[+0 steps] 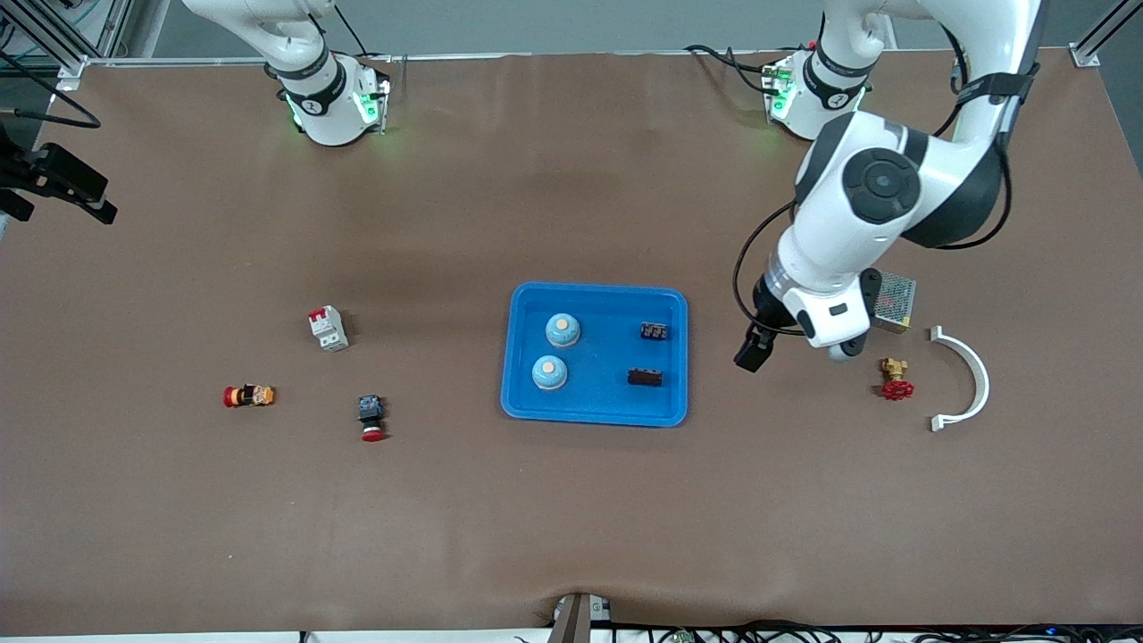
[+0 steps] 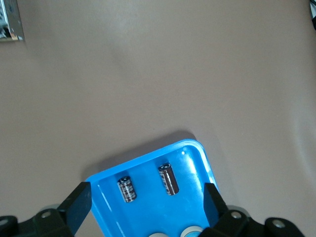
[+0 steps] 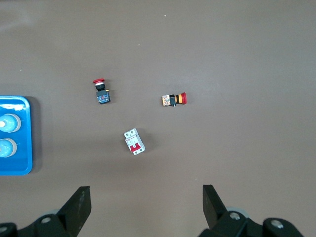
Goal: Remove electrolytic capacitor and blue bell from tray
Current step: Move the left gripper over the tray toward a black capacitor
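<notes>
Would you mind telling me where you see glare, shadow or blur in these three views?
Front view: even light, green glow at both arm bases, soft shadow under the blue tray. Left wrist view: a small glare spot on the tray near the capacitors, dark shadow along its edge, slightly soft focus. Right wrist view: sharp, with short shadows beside the breaker.

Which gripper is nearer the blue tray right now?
Left. The left gripper hangs open just off the blue tray at the left arm's end; the right gripper, also open, waits high over bare table near its base.
</notes>
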Controlling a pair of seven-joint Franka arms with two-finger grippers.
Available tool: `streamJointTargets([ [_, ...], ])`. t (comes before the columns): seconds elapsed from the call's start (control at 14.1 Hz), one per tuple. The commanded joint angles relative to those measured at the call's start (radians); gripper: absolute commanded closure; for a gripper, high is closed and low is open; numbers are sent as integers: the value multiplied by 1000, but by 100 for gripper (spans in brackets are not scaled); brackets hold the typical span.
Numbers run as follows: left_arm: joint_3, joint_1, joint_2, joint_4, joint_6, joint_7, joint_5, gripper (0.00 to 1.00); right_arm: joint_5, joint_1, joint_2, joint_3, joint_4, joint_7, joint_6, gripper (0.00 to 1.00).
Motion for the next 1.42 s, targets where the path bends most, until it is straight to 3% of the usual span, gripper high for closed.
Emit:
streamJointTargets([
  [0.0,0,-25,46,-1,74,-105,54,0,-15,-21,10,15,23,-4,-15,0],
  [0.21,0,-42,96,28,115,-212,80,0,-14,-23,14,15,23,-3,-13,0],
  [0.5,3,-63,199,141,102,-307,80,0,-14,-23,14,13,23,-6,-12,0],
  [0.78,9,-86,244,151,95,-317,91,0,-12,-20,14,15,23,-7,-3,0],
  [1.06,18,-140,398,329,-75,-329,91,0,-6,-4,25,19,23,2,-3,0],
  [1.35,23,-149,461,369,-65,-349,94,0,-8,109,98,21,77,124,33,0],
])
